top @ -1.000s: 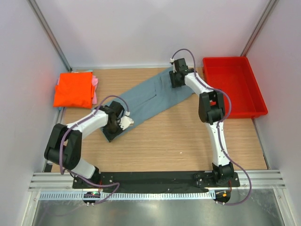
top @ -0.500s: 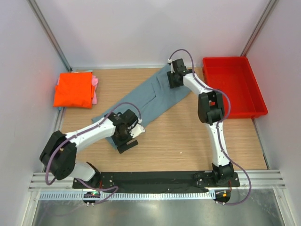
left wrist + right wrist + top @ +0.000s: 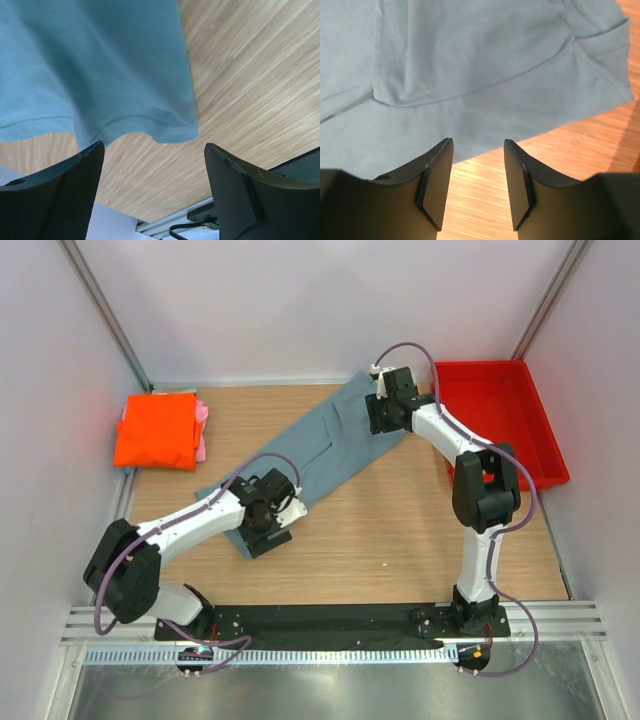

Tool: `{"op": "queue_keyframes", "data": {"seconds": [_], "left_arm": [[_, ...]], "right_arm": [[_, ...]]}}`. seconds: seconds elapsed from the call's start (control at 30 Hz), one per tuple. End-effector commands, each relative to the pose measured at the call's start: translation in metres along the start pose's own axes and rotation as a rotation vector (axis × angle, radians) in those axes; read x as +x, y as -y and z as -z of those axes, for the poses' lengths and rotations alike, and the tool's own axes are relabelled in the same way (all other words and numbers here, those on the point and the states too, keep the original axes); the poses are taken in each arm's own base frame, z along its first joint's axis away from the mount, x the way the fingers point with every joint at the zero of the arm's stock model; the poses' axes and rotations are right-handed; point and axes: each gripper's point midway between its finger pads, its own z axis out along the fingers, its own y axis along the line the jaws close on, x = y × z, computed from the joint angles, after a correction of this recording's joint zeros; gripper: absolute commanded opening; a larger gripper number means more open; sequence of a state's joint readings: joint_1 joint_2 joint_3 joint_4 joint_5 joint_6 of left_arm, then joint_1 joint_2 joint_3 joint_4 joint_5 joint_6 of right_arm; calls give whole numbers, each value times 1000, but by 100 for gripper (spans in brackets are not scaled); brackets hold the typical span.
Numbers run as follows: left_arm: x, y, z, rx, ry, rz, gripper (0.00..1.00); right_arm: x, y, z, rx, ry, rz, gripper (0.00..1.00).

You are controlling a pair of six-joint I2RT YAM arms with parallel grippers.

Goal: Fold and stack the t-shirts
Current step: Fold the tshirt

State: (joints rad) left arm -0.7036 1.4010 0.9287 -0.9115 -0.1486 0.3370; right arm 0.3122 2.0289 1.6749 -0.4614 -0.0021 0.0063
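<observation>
Grey-blue t-shirt slanted on the table, left gripper wide open by its near hem, right gripper half open, seemingly empty, at the far end

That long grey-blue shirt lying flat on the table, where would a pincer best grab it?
Probably at a short end of the grey-blue shirt, coming down from above. It lies flat as a long diagonal strip, so only the hemmed edge offers a lip to pinch; the left pincer hangs open by it.
</observation>
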Motion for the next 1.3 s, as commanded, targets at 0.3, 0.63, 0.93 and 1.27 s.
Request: {"op": "queue_keyframes", "data": {"seconds": [0.3, 0.63, 0.93, 1.27], "left_arm": [[18, 25, -38, 118, -123, -21, 62], [23, 56, -53, 284, -169, -6, 27], [13, 79, -52, 369, -191, -82, 5], [-12, 123, -56, 427, -236, -264, 2]], "right_arm": [[34, 4, -13, 5, -54, -23, 52], [48, 25, -26, 90, -98, -11, 52], [68, 40, -53, 138, -176, -17, 52], [64, 40, -86, 133, -208, -18, 52]]}}
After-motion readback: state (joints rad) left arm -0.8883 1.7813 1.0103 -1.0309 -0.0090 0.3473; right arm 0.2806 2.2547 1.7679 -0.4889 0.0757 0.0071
